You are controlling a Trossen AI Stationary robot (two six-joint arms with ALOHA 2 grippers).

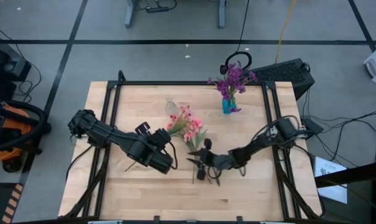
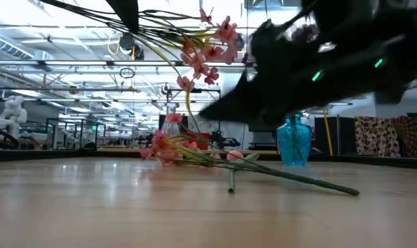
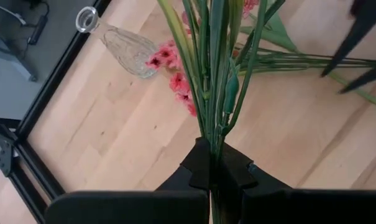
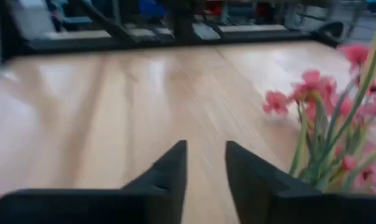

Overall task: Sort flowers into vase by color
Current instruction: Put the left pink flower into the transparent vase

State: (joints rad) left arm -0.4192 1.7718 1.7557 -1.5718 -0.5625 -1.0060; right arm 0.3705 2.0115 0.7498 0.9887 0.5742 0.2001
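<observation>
Left fingers (image 3: 215, 171) pinching pink flower stems (image 3: 212, 81), right fingers (image 4: 206, 162) empty, gap between

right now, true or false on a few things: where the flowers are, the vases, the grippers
1. The left gripper is shut on a bunch of pink flowers. True.
2. The purple flowers lie flat on the table. False: they stand in the blue vase.
3. The clear vase lies on its side. False: it stands upright.
4. The right gripper holds a stem. False: nothing shows between its fingers.
5. A stem lies on the table. True.
</observation>
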